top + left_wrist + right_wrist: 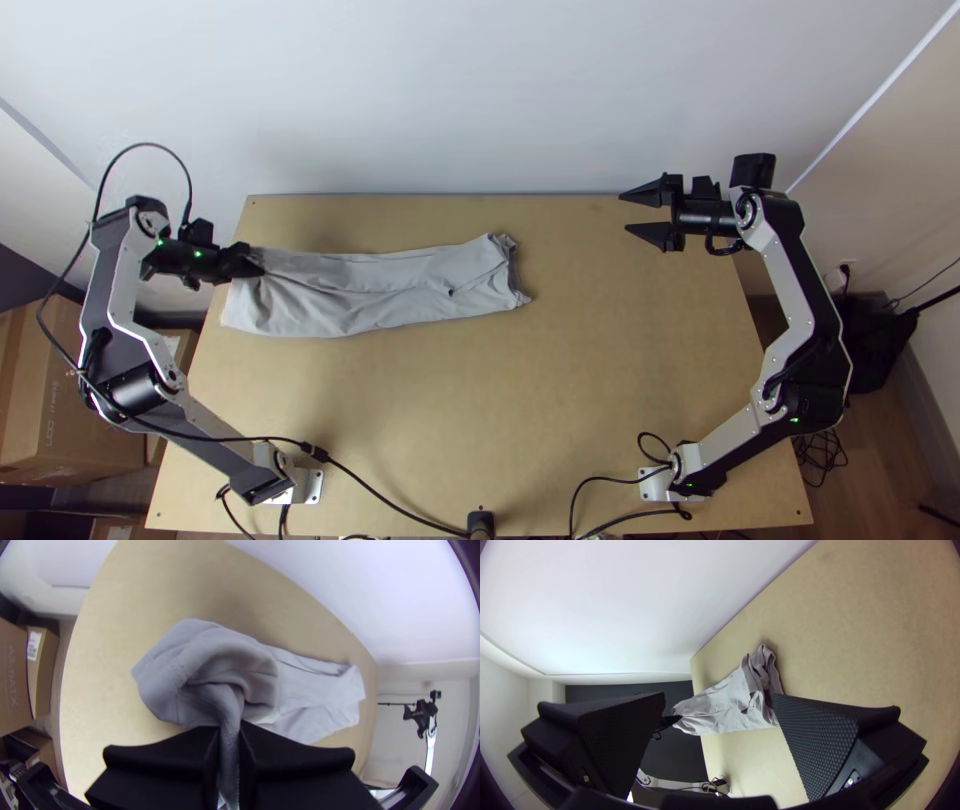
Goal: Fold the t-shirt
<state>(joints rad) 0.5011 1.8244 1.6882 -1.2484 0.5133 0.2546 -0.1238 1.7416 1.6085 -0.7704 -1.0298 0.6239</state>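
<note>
In the top view the grey t-shirt (380, 290) lies as a long, wrinkled, folded strip across the table's far left part. My left gripper (258, 264) is at the strip's left end, shut on the cloth. The left wrist view has the left gripper (230, 740) pinching a raised ridge of the t-shirt (320, 700), with loose folds around it. Off to the right of the shirt, my right gripper (632, 214) stands open above the table's far right part, holding nothing. From the right wrist view, the t-shirt (730, 702) appears beyond the parted fingers of the right gripper (720, 700).
The wooden table (450, 410) has bare surface in front of the shirt and to its right. A white wall (450, 100) rises behind the far edge. A black cable (380, 500) crosses the near left part. Cardboard boxes (80, 400) stand left of the table.
</note>
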